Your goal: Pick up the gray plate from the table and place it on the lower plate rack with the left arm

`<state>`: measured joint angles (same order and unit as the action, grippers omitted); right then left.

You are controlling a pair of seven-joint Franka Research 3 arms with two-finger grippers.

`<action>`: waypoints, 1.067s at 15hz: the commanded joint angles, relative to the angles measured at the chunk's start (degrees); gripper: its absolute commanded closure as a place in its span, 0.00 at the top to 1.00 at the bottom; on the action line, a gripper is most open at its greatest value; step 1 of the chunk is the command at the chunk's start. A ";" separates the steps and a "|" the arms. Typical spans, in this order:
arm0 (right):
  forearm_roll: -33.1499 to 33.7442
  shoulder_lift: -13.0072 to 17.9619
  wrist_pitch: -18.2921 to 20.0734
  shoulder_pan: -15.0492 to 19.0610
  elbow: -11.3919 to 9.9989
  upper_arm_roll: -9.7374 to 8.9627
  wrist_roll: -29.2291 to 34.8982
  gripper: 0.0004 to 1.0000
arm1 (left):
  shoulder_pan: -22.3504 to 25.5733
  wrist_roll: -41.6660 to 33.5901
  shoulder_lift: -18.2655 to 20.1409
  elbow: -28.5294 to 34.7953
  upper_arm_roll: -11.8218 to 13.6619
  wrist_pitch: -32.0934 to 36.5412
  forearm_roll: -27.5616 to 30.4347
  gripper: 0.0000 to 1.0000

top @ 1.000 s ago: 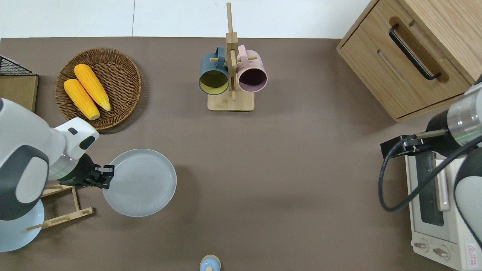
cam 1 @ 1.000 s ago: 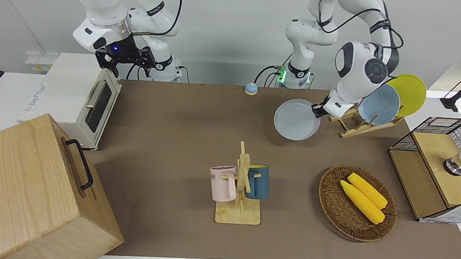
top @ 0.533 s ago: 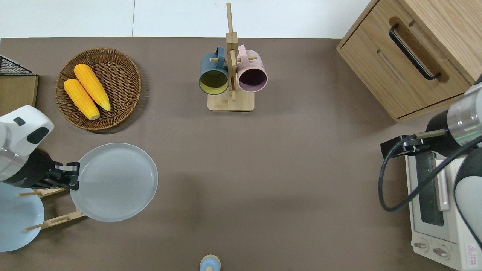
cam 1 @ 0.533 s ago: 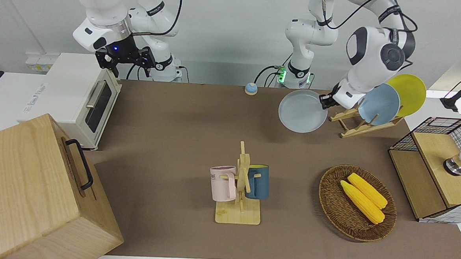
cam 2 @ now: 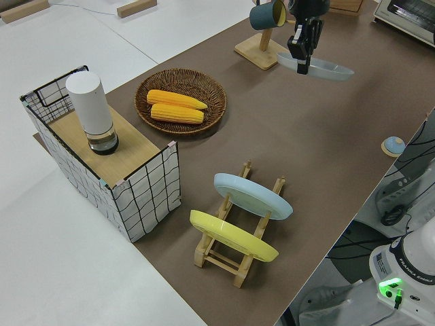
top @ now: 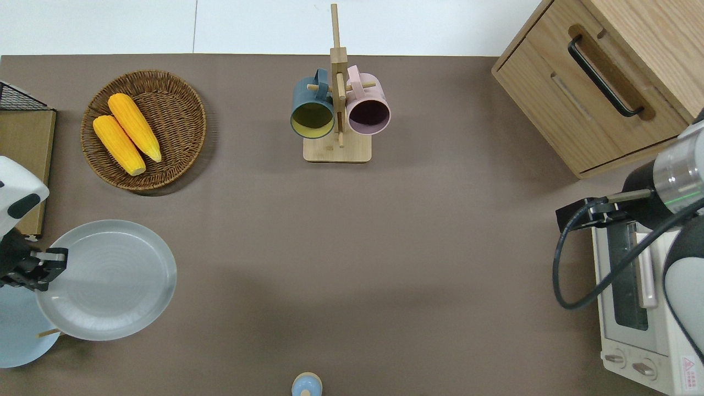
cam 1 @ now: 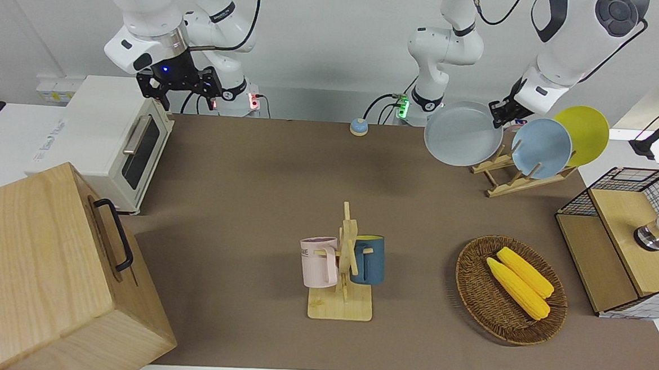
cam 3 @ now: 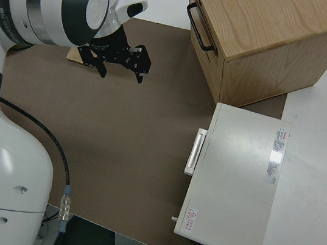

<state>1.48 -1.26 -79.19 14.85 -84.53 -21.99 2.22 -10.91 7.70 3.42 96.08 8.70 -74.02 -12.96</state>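
Left pincer (top: 52, 258) clamped on gray plate (top: 107, 279) rim — plate aloft, hiding most of lower plate rack (cam 1: 507, 180) overhead.

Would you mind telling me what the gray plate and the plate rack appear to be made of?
The gray plate, held up by its rim in the left gripper, looks like glazed ceramic or melamine: smooth, faintly glossy, with concentric rings. The plate rack is plainly light unfinished wood, with visible rails and dowel pegs.

White jointed arms (cam 1: 568, 45), black cables
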 commanded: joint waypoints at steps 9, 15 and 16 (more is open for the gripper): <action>0.28 0.12 0.62 1.32 0.41 -1.12 0.68 0.98 | -0.78 0.21 -0.69 0.94 -1.49 8.45 -24.46 0.00; 0.28 0.12 0.62 1.32 0.41 -1.21 0.68 0.98 | -0.78 1.00 -1.31 5.51 -1.67 7.58 -30.53 0.00; 0.28 0.12 0.62 1.32 0.41 -1.21 0.68 0.98 | -0.69 1.09 -1.31 6.21 -1.67 6.96 -31.67 0.00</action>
<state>1.48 -1.26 -79.19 14.85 -84.53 -21.99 2.22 -11.02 7.74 1.90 99.28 6.90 -66.34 -40.82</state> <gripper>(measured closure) 0.013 0.965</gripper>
